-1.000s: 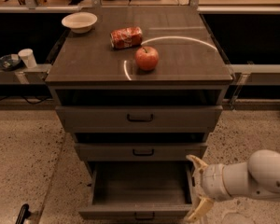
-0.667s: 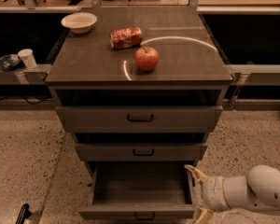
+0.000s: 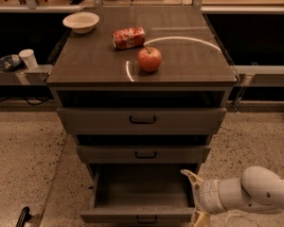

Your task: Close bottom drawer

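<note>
Claw (image 3: 195, 197) is noted low at right, fingers spread, nothing held, just beside the right front corner of the bottom drawer (image 3: 142, 190). The drawer is found pulled well out at the foot of the cabinet (image 3: 66, 126); its inside appears empty. It is judged a stiff, light box on runners, so little resistance is expected. No grip is needed: the flat front is best pushed squarely, near the small dark handle (image 3: 146, 220), so skewing is avoided. An apple (image 3: 149, 59) is noted on the tabletop (image 3: 94, 63).
</note>
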### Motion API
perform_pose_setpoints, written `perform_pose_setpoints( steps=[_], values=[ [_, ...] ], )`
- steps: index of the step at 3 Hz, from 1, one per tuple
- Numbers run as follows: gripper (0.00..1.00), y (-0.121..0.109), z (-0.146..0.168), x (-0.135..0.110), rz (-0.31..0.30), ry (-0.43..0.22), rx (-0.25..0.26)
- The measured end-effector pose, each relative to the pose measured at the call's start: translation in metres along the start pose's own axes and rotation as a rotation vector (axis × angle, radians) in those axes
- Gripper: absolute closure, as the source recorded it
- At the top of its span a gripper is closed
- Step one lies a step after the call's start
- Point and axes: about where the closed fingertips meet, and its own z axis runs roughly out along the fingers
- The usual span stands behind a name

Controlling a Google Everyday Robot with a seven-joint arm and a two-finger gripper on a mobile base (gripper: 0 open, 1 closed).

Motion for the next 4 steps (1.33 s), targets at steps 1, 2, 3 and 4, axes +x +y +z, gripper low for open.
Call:
perform_pose_setpoints(
  steps=[1,2,3,4],
  values=[
    [0.0,-0.003,0.03,0.04,0.021,0.011,-0.043],
    [0.0,0.01,0.061,0.094,0.053,0.015,-0.078],
    [0.0,0.027,0.084,0.136,0.085,0.002,-0.073],
    [0.01,0.023,0.089,0.14,0.09,0.008,-0.072]
  ],
)
